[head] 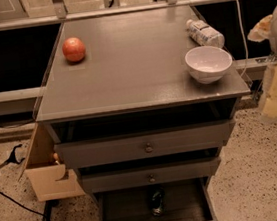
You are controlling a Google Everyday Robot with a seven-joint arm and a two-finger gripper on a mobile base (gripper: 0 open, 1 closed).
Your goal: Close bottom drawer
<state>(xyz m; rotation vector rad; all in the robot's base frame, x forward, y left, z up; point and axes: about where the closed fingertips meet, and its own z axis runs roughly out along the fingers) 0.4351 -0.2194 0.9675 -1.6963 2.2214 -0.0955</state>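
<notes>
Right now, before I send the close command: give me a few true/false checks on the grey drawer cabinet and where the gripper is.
1. The bottom drawer, grey with a dark wood-grain interior, is pulled open. True.
2. The bottom drawer holds nothing. False: a small dark container lies inside it, near the middle.
3. The white round bowl sits on the grey cabinet top near its right front corner. True.
4. The reddish-orange round fruit sits inside the bowl. False: it rests on the left rear part of the top, well apart from the bowl.
5. The gripper is at the bottom drawer's front. False: it hangs off to the right of the cabinet, clear of all the drawers.
</notes>
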